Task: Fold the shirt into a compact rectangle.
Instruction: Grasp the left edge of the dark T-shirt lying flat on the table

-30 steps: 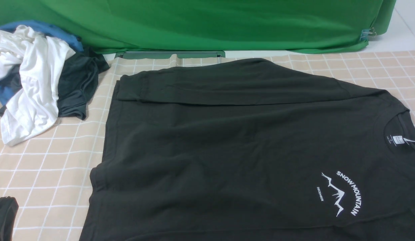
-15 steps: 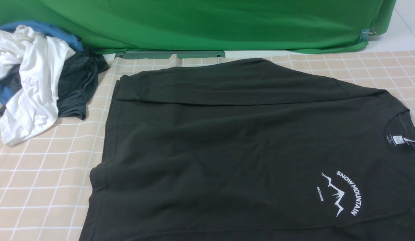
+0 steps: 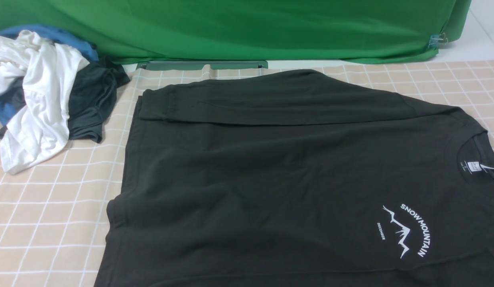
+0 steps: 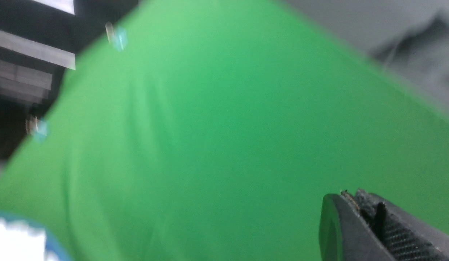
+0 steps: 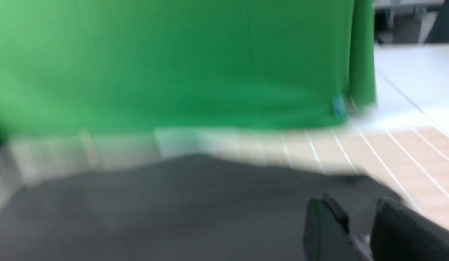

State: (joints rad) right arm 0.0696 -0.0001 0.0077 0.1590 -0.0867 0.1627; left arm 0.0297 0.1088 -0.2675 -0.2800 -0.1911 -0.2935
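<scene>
The black T-shirt (image 3: 270,179) lay face up across the checked tablecloth (image 3: 51,207), collar and white neck label (image 3: 472,166) toward the robot's right, hem toward its left, and the "SNOW MOUNTAIN" print (image 3: 408,231) near the front edge. Its far side (image 3: 270,99) was already turned in over the body along a straight crease, while the near side ran out of the front view. A second earlier the tip of a dark arm had shown in the lower-left corner of that view; it was gone half a second later and absent now, and the cloth itself had not shifted. That suggested one fold was finished and both arms had pulled clear before the next. The left gripper (image 4: 354,195), jaws pressed together on nothing, pointed at the green backdrop (image 3: 247,28). The right gripper (image 5: 358,206), blurred in its wrist view, hung above the shirt with a gap between its fingers and nothing in them. A heap of a white shirt (image 3: 35,99), a blue garment (image 3: 71,40) and a dark grey garment (image 3: 91,103) sat apart at far left.
</scene>
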